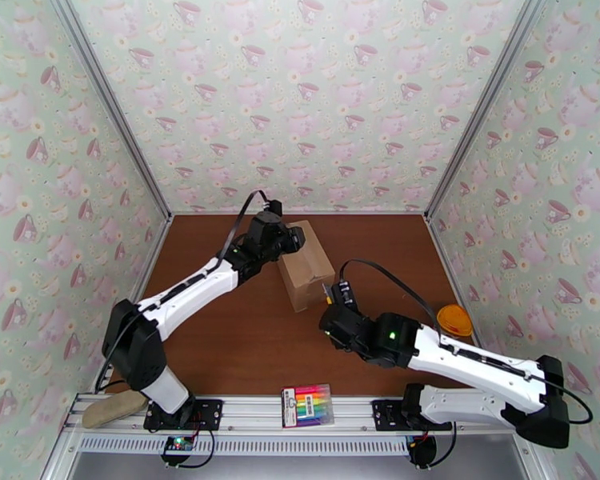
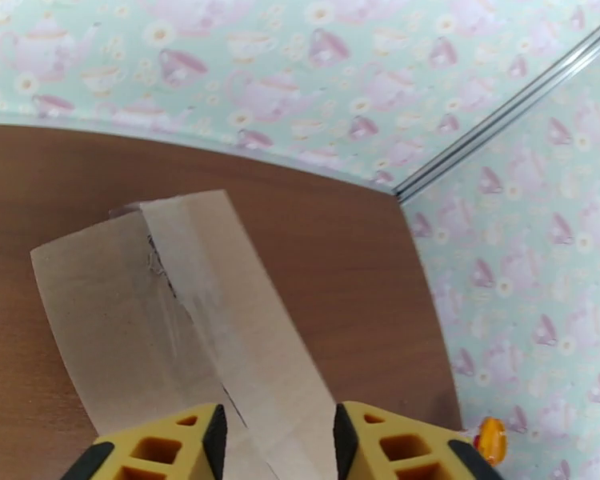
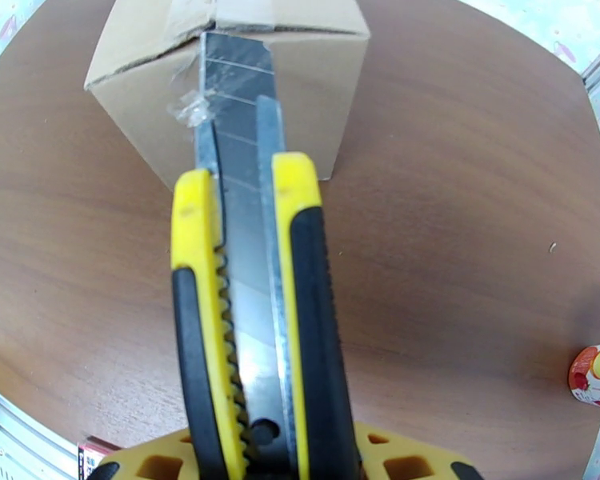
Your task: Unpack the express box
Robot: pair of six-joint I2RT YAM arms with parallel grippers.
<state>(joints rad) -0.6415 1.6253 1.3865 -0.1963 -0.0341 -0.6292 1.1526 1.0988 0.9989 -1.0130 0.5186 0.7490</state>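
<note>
R claw (image 3: 276,458) clenched on knife (image 3: 244,258): keep blade shallow, run straight down tape seam (image 2: 168,282) of express box (image 1: 306,270); L claw (image 2: 280,434) parted above it: brace first.

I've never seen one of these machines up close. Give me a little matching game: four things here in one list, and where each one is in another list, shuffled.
Things:
1. box
2. knife
3. marker pack
4. orange-lidded jar

Places:
a. on the metal rail at the near edge
b. beside the right wall
c. middle of the table
d. held in the right claw

Pairs: 1-c, 2-d, 3-a, 4-b
</note>
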